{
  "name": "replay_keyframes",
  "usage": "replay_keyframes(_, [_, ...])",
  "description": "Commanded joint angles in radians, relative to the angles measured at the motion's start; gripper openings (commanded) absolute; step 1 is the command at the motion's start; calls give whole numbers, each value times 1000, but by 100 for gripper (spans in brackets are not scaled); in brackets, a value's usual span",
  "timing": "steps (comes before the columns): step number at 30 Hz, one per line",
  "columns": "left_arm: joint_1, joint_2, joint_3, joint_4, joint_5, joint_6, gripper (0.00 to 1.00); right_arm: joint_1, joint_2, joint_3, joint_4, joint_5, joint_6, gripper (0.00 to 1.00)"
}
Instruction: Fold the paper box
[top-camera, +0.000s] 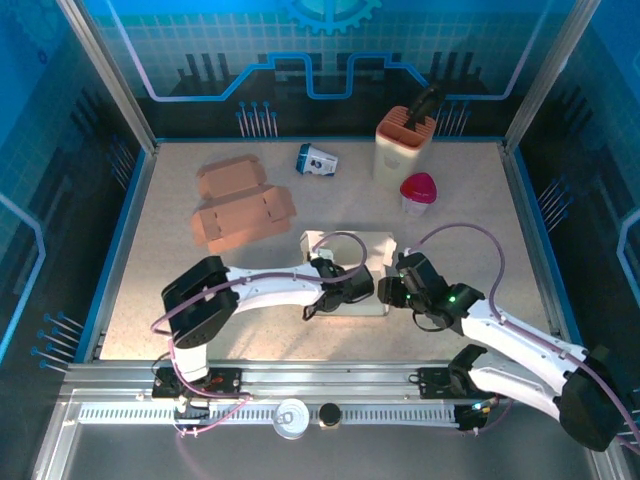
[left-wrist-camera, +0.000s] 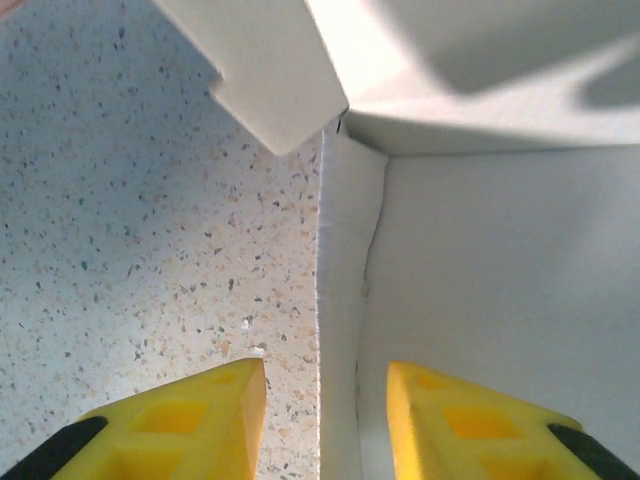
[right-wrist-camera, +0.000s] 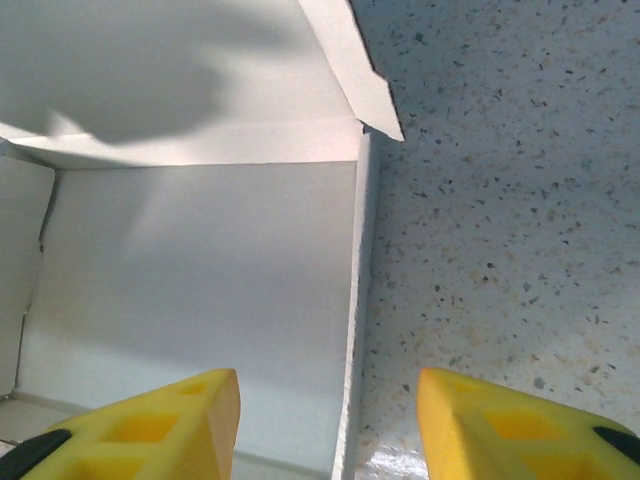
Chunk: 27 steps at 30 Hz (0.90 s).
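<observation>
Paper box sits white and half-formed in the middle of the bench, just ahead of both arms. Its floor lies flat and its side walls are partly raised.

You have the left gripper at the box's near left part and the right gripper at its near right edge. In the left wrist view the left gripper is spread. One yellow finger is outside over the speckled bench and the other is inside the box, with an upright wall standing between them, unpinched. A loose flap juts out above that corner. In the right wrist view the right gripper is spread too, straddling the right-hand wall. One of its fingers is over the box floor and the other over the bench.

My read is that you are at the wall-setting step: the sides are up but nothing is locked, and the end flaps are not yet tucked in. The next move calls for closing each gripper lightly on its wall to steady it. Then bring the walls square to the floor, so the corner flap can be turned inward. Keep the pinch gentle, because thin card creases easily and an uneven pull may skew the box on the bench.

The flat brown cartons lie close together at the back left.
</observation>
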Motion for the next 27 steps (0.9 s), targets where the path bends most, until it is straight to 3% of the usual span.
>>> replay_keyframes(1, [1, -41, -3, -4, -22, 40, 39, 14, -26, 34, -59, 27, -13, 50])
replay_keyframes(8, [13, -177, -31, 29, -2, 95, 47, -13, -87, 91, -136, 43, -95, 52])
replay_keyframes(12, [89, -298, -39, 105, 107, 282, 55, -69, -82, 165, -187, 23, -222, 55])
replay_keyframes(16, [197, -371, -34, 145, 258, 483, 55, -131, -59, 227, -206, -31, -325, 56])
replay_keyframes(21, [280, -370, 28, 99, 316, 639, 58, -155, 40, 303, -221, -48, -354, 56])
replay_keyframes(27, [324, -296, 89, 89, 388, 703, 57, -155, 153, 402, -231, -11, -382, 52])
